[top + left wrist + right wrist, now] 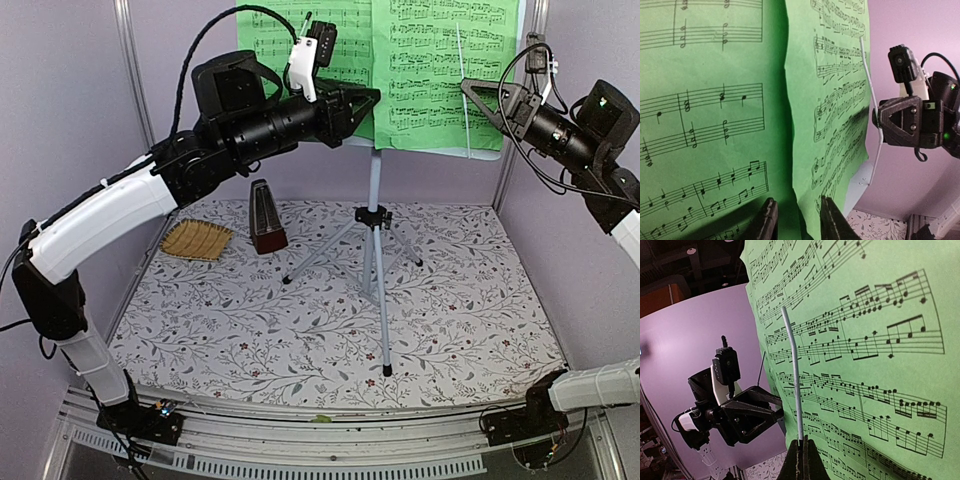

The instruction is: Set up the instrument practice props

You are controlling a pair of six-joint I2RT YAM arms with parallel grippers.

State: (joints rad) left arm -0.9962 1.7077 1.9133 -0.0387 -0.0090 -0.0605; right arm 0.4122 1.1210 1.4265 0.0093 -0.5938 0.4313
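Resting open on the music stand (375, 190), the green booklet (440, 70) faces both arms. The right pincer (800, 450) pinches the stand's upright page wire (792, 375), and the left pincer (797, 215), narrowly parted, straddles the fold.

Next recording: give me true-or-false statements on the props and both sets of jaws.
The green booklet is closed. False: it stands open on the music stand.
The right gripper has its jaws shut on the stand's white wire. True.
The metronome lies tipped over. False: it stands upright beside the straw mat.
The left gripper has its jaws apart at the booklet's centre fold. True.
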